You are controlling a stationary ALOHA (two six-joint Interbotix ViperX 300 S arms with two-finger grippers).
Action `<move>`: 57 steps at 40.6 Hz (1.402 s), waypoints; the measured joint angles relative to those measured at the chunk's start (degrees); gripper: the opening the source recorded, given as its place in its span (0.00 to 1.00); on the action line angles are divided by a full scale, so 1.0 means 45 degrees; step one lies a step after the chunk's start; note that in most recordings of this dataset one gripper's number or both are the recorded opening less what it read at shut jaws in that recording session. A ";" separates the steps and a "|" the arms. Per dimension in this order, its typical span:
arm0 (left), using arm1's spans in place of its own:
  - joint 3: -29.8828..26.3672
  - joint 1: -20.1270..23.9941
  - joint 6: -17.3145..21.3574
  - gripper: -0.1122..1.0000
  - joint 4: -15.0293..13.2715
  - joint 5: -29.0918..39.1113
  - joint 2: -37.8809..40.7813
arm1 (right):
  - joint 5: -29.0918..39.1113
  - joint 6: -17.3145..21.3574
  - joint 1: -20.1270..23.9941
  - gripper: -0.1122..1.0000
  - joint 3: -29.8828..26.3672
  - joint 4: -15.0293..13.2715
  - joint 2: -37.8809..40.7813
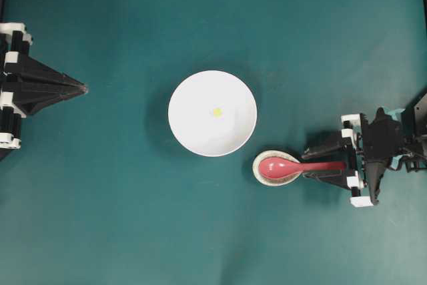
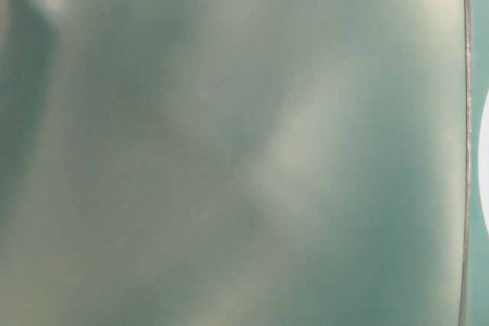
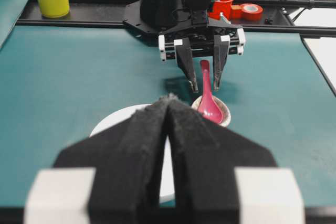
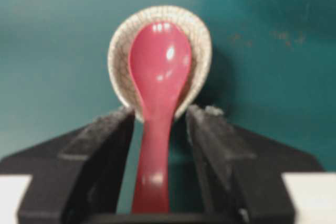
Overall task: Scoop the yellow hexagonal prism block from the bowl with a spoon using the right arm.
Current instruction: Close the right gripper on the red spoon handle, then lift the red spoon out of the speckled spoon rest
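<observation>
Teal mat (image 1: pixel 120 218), bare around the dishes. Counts: two grippers, one bowl, one block, one spoon, one rest. Left gripper (image 1: pixel 84 89) pressed together at left edge, well apart from everything. White bowl (image 1: pixel 193 131) centre, yellow block (image 1: pixel 217 112) inside near its middle. Right of bowl: speckled rest (image 1: pixel 256 168) just beside rim, red spoon (image 1: pixel 283 166) scoop in it. Right gripper (image 1: pixel 322 159) spread wide, fingers straddling spoon handle, not clamped; block sits up-left of it.
</observation>
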 measured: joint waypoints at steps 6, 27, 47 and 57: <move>0.0000 0.0020 0.0000 0.10 0.0000 -0.0020 0.0000 | 0.0176 0.0020 0.0000 0.57 -0.0039 0.0000 0.0000; 0.0000 0.0020 0.0000 0.10 0.0000 0.0000 0.0000 | 0.0215 0.0000 0.0000 0.57 -0.0078 -0.0195 0.0000; 0.0000 0.0000 0.0000 0.10 0.0000 -0.0020 0.0000 | 0.0195 -0.0254 0.0000 0.57 -0.0059 -0.0215 -0.0117; 0.0000 0.0000 0.0000 0.10 0.0020 0.0000 0.0000 | 0.0215 -0.0273 0.0000 0.56 -0.0059 -0.0234 -0.0137</move>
